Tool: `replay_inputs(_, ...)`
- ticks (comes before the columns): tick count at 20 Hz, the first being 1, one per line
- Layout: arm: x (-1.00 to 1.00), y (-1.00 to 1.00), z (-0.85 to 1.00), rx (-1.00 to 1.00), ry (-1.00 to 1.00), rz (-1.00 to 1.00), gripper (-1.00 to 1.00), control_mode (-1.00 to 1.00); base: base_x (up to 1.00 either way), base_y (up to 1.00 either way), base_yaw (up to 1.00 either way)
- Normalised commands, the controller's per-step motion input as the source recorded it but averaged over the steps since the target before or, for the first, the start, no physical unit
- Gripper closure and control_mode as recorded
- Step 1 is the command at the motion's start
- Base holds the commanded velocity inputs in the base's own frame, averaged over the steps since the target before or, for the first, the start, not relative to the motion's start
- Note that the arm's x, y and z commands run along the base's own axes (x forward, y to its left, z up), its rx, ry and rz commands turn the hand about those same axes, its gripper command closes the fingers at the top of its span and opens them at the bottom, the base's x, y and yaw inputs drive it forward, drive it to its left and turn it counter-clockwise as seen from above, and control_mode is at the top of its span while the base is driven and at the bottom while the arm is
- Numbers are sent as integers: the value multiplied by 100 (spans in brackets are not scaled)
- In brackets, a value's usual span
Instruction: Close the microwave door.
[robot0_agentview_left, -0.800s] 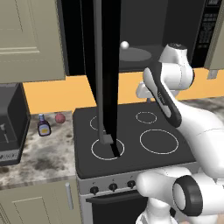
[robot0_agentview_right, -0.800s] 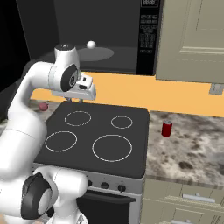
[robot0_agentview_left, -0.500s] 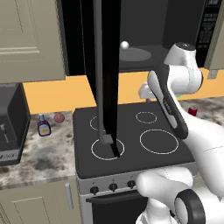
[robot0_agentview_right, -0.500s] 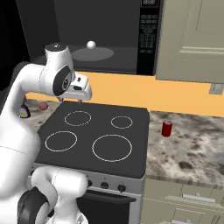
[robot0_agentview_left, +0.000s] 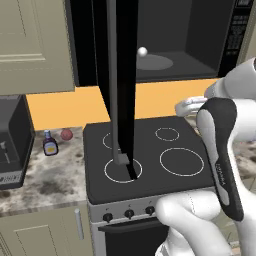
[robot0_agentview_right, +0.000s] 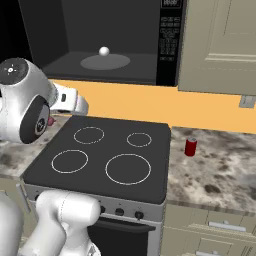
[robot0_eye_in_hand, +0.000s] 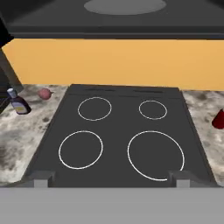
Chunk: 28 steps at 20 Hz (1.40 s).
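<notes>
Left to right, left base view: one beige upper cabinet (robot0_agentview_left: 30, 45), one dark appliance (robot0_agentview_left: 11, 142) on the marbled counter (robot0_agentview_left: 45, 182), one small bottle (robot0_agentview_left: 49, 143) with a dark label and a yellow band, label text too small to read, and one reddish ball-like item (robot0_agentview_left: 66, 134) just beside it.

One microwave door (robot0_agentview_left: 120, 75), glossy black, swung fully open, seen edge-on, sticking out over the left half of the stove (robot0_agentview_left: 145, 160). Its grey vertical bar handle (robot0_agentview_left: 113, 80) runs down the near edge.

Stove: four white burner rings and three knobs (robot0_agentview_left: 129, 214) visible on the front panel.

One microwave (robot0_agentview_right: 107, 40) cavity, open, with one round turntable (robot0_agentview_right: 105, 61) and one small white ball (robot0_agentview_right: 103, 50) on it. Keypad panel (robot0_agentview_right: 170, 30) on the right side, legends unreadable.

Gripper (robot0_eye_in_hand: 109, 177): two finger tips (robot0_eye_in_hand: 40, 178) sit wide apart at the bottom of the hand view, spread, gripping nothing, aimed across the stove toward the orange backsplash (robot0_eye_in_hand: 113, 61). It's well apart from the door.

Right of the stove: one red can (robot0_agentview_right: 191, 147) upright on the counter, no readable label. One beige cabinet door (robot0_agentview_right: 220, 47) above it.
</notes>
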Motion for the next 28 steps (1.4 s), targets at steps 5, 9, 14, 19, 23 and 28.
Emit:
replay_inputs(5, -100, 0, 67, -2, -33, 0, -100, -100, 0, 0, 0)
replay_inputs(9, -100, 19, 40, -12, -35, 0, -100, -100, 0, 0, 0)
replay_inputs(14, -100, 54, 30, -19, -41, -6, -100, -100, 0, 0, 0)
replay_inputs(19, -100, 49, 43, -22, -38, -13, -100, -100, 0, 0, 0)
replay_inputs(23, -93, 59, 39, -25, -28, -14, -100, -100, 0, 0, 0)
replay_inputs(28, -60, 67, 17, -19, -18, -21, -100, -100, 0, 0, 0)
